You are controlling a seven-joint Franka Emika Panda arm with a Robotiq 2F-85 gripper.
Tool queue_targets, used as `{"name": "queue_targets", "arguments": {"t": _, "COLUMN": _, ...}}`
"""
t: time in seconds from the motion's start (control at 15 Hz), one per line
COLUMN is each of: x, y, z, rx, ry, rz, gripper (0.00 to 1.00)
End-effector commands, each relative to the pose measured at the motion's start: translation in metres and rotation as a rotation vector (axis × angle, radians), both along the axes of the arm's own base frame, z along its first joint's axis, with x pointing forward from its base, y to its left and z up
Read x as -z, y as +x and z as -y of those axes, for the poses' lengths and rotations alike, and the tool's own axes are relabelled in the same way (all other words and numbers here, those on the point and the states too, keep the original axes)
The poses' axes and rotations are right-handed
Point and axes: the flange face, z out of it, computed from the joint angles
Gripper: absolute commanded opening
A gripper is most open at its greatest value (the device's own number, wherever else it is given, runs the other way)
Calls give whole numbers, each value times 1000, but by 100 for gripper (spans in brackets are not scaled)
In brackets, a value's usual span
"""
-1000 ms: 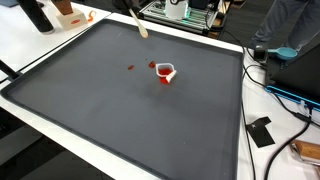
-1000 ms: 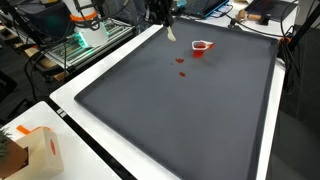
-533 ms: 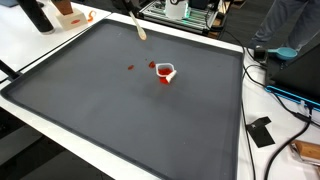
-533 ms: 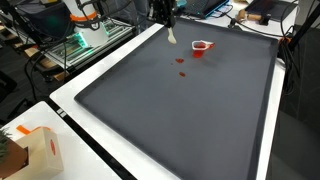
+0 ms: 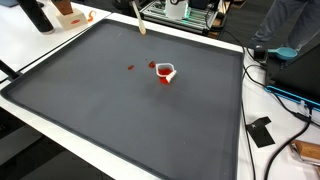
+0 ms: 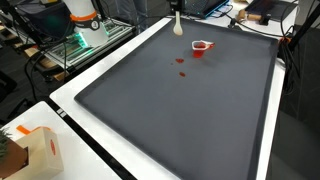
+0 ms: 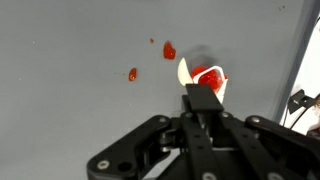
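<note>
A pale wooden spoon (image 5: pixel 138 20) hangs bowl-down over the far edge of the dark mat (image 5: pixel 120 110), also seen in an exterior view as the spoon (image 6: pixel 177 24). The gripper above it is cut off by the top edge in both exterior views. In the wrist view my gripper (image 7: pixel 203 100) is shut on the spoon's handle. Below it stands a small white cup (image 7: pixel 210 76) with red contents. The cup (image 5: pixel 166 72) sits on the mat (image 6: pixel 180 120), with red spots (image 5: pixel 131 68) beside it. The cup (image 6: pixel 201 46) and spots (image 6: pixel 183 74) are well below the spoon.
A white table rim surrounds the mat. A cardboard box (image 6: pixel 30 150) stands at one near corner. Cables (image 5: pixel 285 95) and a flat black object (image 5: pixel 260 131) lie beside the mat. Equipment racks (image 5: pixel 185 12) stand behind the far edge.
The spoon has risen, and the gripper holding it has nearly left the top of one exterior view. The cup and the red spots have not moved.
</note>
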Motion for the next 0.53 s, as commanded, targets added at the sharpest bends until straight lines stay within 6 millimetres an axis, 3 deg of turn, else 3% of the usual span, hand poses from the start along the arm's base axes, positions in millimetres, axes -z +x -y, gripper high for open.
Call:
{"name": "queue_targets", "arguments": {"t": 0.0, "x": -22, "y": 2, "z": -29, "rx": -29, "ry": -112, "rz": 19, "gripper": 3}}
{"name": "queue_targets", "arguments": {"t": 0.4, "x": -37, "y": 5, "z": -70, "rx": -88, "ry": -244, "rz": 32, "gripper": 3}}
{"name": "queue_targets", "arguments": {"t": 0.47, "x": -34, "y": 7, "z": -64, "rx": -80, "ry": -210, "rz": 49, "gripper": 13}}
